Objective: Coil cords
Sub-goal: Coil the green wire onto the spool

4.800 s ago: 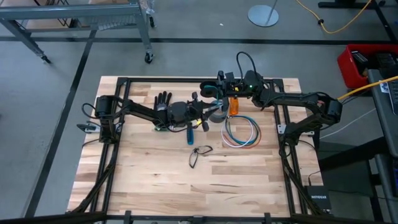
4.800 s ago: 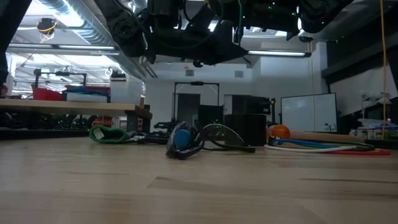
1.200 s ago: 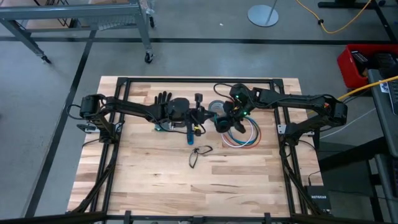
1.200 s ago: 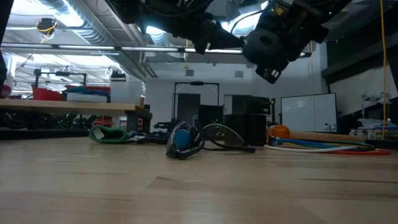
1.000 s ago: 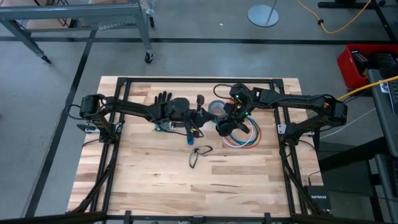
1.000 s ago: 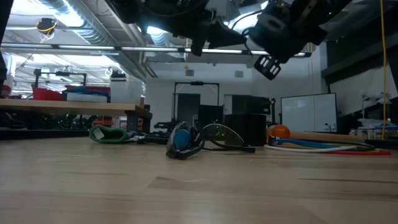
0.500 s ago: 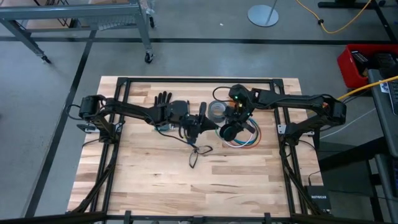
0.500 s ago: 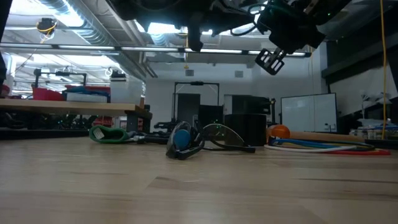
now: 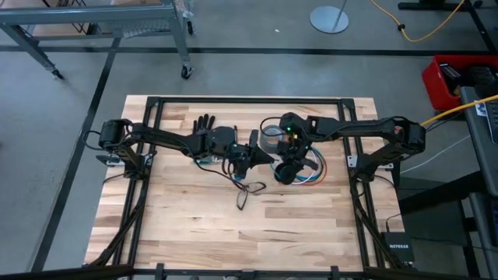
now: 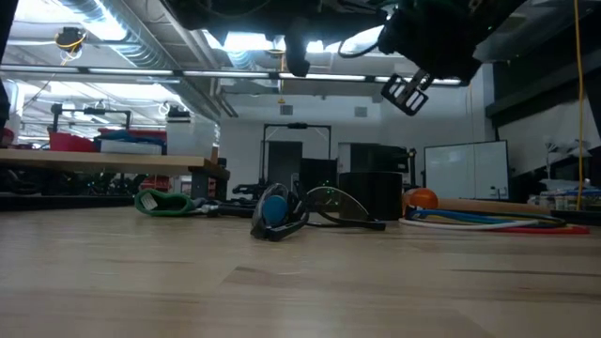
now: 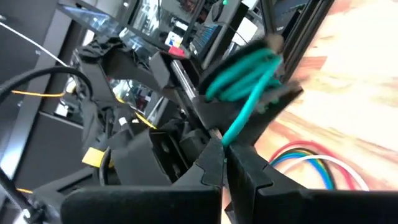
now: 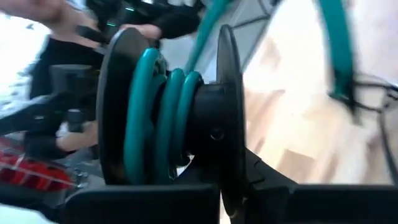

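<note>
A black spool (image 12: 168,118) wound with several turns of teal cord (image 12: 163,118) hangs above the table's middle, with my right gripper (image 9: 288,160) shut on it. My left gripper (image 9: 264,155) stands just left of the spool (image 9: 286,171), shut on the free run of the teal cord (image 11: 245,112). A loose ring of white, blue and red cords (image 9: 315,171) lies flat on the table under and to the right of the spool, untouched; it also shows in the left wrist view as the ring of cords (image 11: 311,158). My left gripper pinches the teal cord (image 11: 229,135) between its two fingers, coming about level from the table's left. From the fingertips (image 11: 214,155) the cord runs straight across to the coils on the spool (image 11: 249,68), clear of the table. My right gripper pinches one thin flange of the spool (image 12: 225,155) between its two fingers, edge-on. The fingers come from the table's far side, about level. The spool is lifted clear of the table, with the teal turns between its two flanges.
A grey tape roll (image 9: 271,137) sits just beyond the spool. A black glove (image 9: 204,124) lies under my left arm. Eyeglasses (image 9: 249,191) lie nearer the front, with bare board toward the near edge. A black frame (image 9: 233,101) rims the table.
My left gripper has rolled about its own axis and swung a little toward the near edge and the spool, now shut on the teal cord. My right gripper has turned at the wrist and carried the spool a little toward the near edge. The ring of cords has stayed put.
</note>
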Motion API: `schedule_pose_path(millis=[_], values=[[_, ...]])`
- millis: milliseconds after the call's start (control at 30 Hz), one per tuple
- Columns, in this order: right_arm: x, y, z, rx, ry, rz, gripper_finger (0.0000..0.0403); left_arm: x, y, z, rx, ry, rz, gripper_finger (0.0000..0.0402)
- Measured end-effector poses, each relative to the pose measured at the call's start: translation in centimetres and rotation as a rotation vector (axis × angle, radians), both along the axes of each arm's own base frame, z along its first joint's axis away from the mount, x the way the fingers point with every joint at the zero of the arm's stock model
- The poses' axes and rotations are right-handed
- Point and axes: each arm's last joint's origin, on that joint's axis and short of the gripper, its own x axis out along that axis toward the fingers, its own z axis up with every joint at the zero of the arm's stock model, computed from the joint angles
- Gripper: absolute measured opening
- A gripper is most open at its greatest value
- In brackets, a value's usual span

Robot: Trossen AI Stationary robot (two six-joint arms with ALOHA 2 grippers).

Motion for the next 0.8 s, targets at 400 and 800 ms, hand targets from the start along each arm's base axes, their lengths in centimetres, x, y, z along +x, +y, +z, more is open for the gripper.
schedule_pose_path(millis=[400, 800], values=[[0.16, 0.04, 0.58, 0.094, -0.052, 0.073, 0.0001, 0.01, -0.84, 0.02, 0.13, -0.021, -0.052, 0.0], [0.28, -0.05, 0.49, 0.041, -0.043, 0.027, 0.0001, 0.1, -0.44, 0.71, -0.049, -0.068, 0.066, 0.0]])
